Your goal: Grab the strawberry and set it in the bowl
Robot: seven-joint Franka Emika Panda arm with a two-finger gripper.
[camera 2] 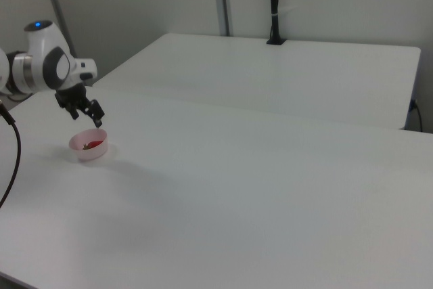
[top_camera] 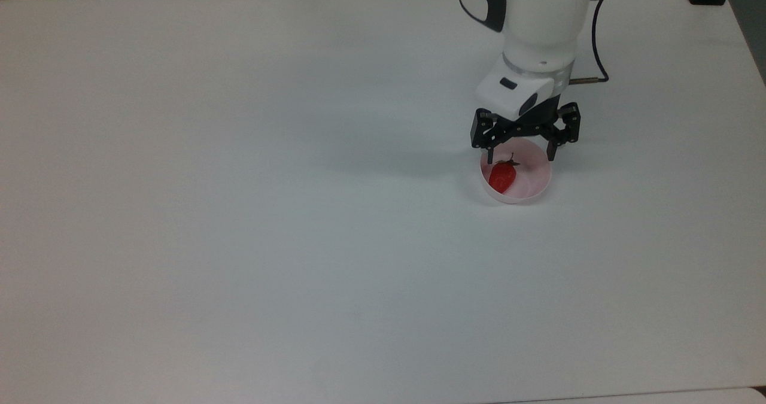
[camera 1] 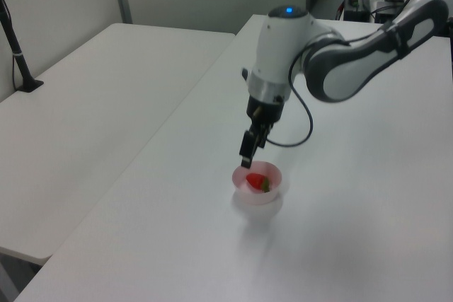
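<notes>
We see the strawberry (top_camera: 501, 176) lying inside the bowl (top_camera: 529, 194), toward nine o'clock in the top view. Our gripper (top_camera: 520, 154) hovers above the bowl's twelve o'clock rim, fingers spread, holding nothing.

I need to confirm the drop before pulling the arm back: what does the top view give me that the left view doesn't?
Top view alone: both fingers spread wide apart, above the bowl's far rim, and the strawberry lying toward the top view's left side of the bowl, cap toward the gripper.

Left view alone: the height gap, with the gripper clearly above the bowl and free of the strawberry.

Both: the strawberry rests inside the bowl, nothing gripping it.
</notes>
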